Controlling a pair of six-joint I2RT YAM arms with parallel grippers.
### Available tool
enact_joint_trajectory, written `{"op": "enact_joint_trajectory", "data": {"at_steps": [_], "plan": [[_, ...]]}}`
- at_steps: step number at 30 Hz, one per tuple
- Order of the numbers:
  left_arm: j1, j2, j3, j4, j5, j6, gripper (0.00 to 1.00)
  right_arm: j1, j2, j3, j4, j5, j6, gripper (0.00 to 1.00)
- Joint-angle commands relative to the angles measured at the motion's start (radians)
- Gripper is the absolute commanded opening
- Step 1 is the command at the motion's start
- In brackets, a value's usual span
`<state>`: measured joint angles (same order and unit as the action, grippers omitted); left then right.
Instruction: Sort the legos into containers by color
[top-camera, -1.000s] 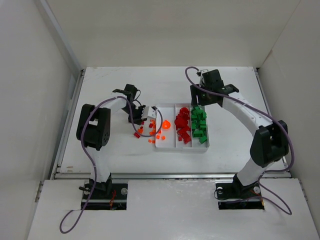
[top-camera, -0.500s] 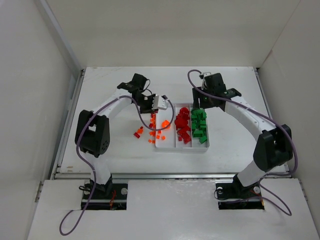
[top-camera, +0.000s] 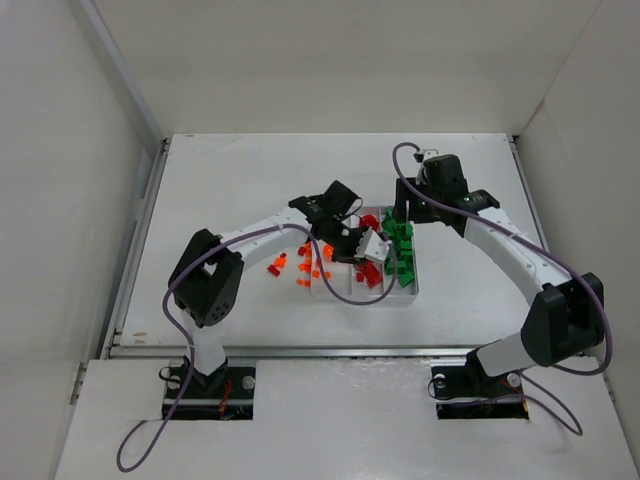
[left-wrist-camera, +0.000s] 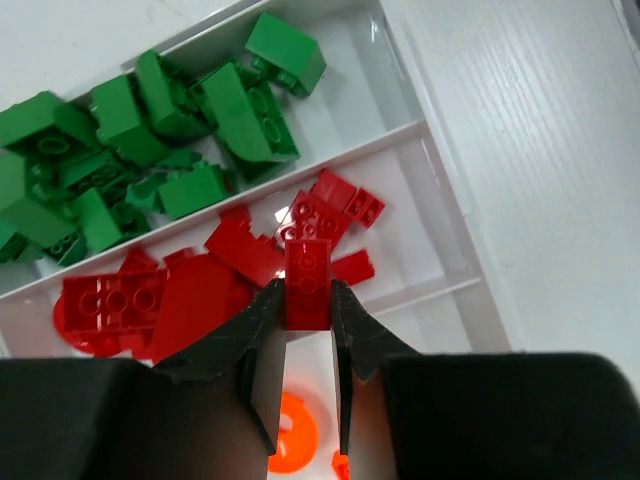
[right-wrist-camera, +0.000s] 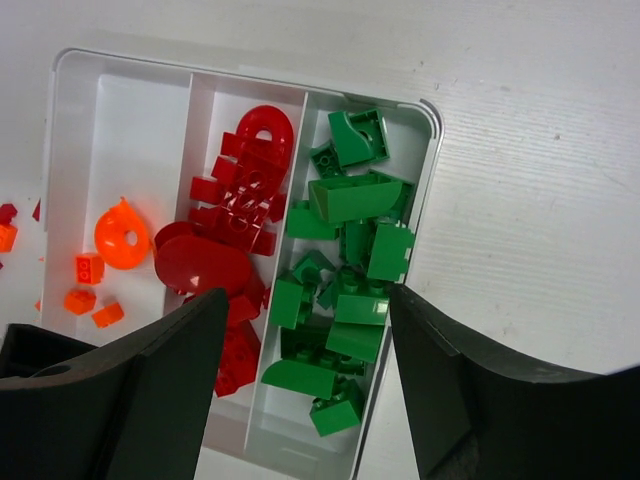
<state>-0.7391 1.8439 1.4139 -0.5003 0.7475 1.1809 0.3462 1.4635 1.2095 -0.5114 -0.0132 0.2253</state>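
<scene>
The white tray (top-camera: 340, 293) holds three containers side by side. Green legos (top-camera: 400, 250) (right-wrist-camera: 350, 200) fill the right one, red legos (right-wrist-camera: 240, 200) (left-wrist-camera: 150, 300) the middle one, and an orange ring (right-wrist-camera: 122, 232) with a few orange bits lies in the left one. My left gripper (top-camera: 365, 245) (left-wrist-camera: 307, 300) hangs over the middle container, shut on a small red brick (left-wrist-camera: 307, 280). Over the tray's far right end, my right gripper (top-camera: 405, 215) (right-wrist-camera: 305, 300) stands open and holds nothing.
Loose orange legos (top-camera: 303, 268) and a reddish one (top-camera: 272, 268) lie on the table just left of the tray. White enclosure walls stand on both sides and at the back. Purple cables trail along both arms.
My left arm has swung right, from the loose pieces left of the tray to above the middle container, carrying the red brick. The right arm has shifted slightly right.
</scene>
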Motion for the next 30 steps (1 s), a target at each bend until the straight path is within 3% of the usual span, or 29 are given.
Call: {"op": "enact_joint_trajectory", "data": {"at_steps": [1,3,5,13,16,23,30], "plan": [[-0.032,0.0,-0.044,0.1,-0.029,-0.093,0.0,-0.004,-0.057,-0.025,0.031,-0.016,0.023,0.71],[-0.045,0.0,-0.085,0.144,-0.078,-0.119,0.13,-0.004,-0.09,-0.05,0.031,-0.005,0.023,0.71],[-0.06,0.0,-0.096,0.144,-0.089,-0.08,0.41,-0.004,-0.109,-0.063,0.031,-0.005,0.023,0.71],[-0.089,0.009,-0.087,0.152,-0.134,-0.069,0.66,-0.004,-0.127,-0.074,0.01,0.004,0.023,0.71],[-0.089,-0.003,-0.049,0.123,-0.172,-0.114,0.66,-0.004,-0.127,-0.074,0.01,0.004,0.023,0.71],[0.046,-0.104,0.03,-0.015,-0.152,-0.207,0.61,-0.004,-0.117,-0.044,0.01,-0.008,0.023,0.71],[0.285,-0.28,-0.186,-0.095,-0.281,-0.035,0.63,-0.004,-0.051,0.01,0.028,-0.056,0.032,0.71]]}}
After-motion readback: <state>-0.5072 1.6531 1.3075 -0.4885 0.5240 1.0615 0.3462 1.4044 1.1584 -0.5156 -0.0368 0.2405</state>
